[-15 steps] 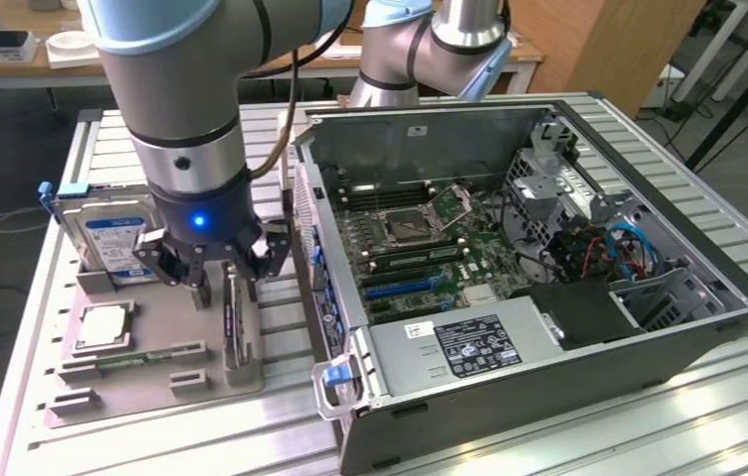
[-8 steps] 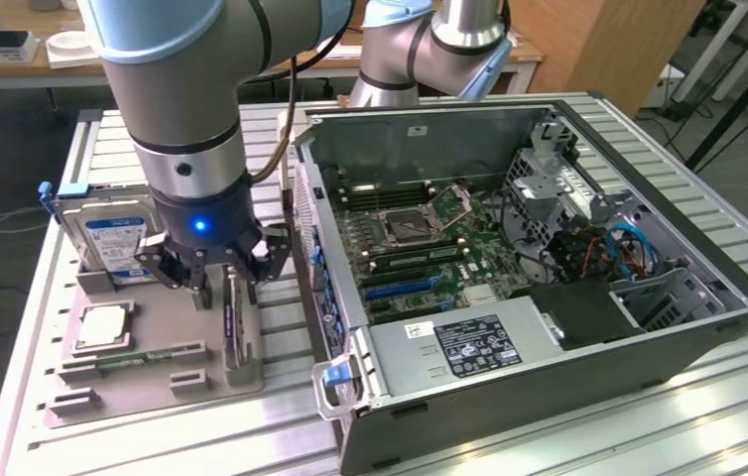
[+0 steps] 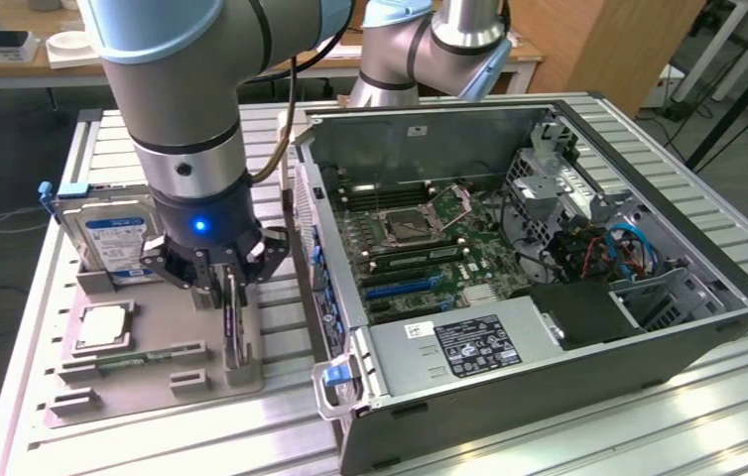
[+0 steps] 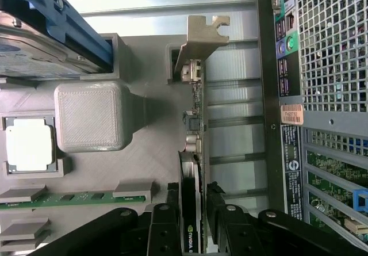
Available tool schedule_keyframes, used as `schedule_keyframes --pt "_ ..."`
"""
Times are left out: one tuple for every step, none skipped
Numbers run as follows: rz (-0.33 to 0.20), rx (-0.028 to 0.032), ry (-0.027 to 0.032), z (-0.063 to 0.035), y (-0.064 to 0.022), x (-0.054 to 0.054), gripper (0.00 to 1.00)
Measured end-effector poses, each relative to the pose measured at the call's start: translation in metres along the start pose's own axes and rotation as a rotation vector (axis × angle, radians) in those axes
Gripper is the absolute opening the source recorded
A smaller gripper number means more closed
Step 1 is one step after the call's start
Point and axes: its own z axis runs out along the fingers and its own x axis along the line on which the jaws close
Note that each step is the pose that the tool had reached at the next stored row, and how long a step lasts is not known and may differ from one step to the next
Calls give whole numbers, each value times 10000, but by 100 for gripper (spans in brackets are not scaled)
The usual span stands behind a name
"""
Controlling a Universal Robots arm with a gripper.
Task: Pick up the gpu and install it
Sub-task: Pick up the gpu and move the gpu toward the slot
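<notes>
Matt grey plastic holder (image 4: pixel 92 118) (finely ribbed), glossy dark gpu (image 4: pixel 191 175), bare metal bracket (image 4: pixel 201 37)

Arm (image 3: pixel 176 89): silver-grey tubes, pale blue joint caps (image 3: pixel 308 20), black band near the wrist, black cable (image 3: pixel 292 79) alongside. Blue light (image 3: pixel 198 226) glowing above black gripper (image 3: pixel 228 288), screw heads showing.

The arm (image 3: pixel 176 79) comes down steeply from above, its grey wrist (image 3: pixel 191 183) upright with a blue light (image 3: pixel 198 226) glowing on its lower ring. Below it the black tool (image 3: pixel 228 283) points straight down, close to the bench. In the wrist view its two fingers (image 4: pixel 171 216) stand parallel and slightly parted, with a narrow gap between them.
</notes>
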Motion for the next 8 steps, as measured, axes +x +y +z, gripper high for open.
schedule_keyframes --pt "0 0 0 0 0 0 33" --pt "0 0 0 0 0 0 33" --pt "0 -1 0 0 0 0 33" --pt "0 1 2 0 0 0 32" --pt "-1 0 1 0 0 0 26" --pt "-1 -1 0 0 0 0 26" --pt "0 0 1 0 0 0 26" --pt "0 0 0 0 0 0 26"
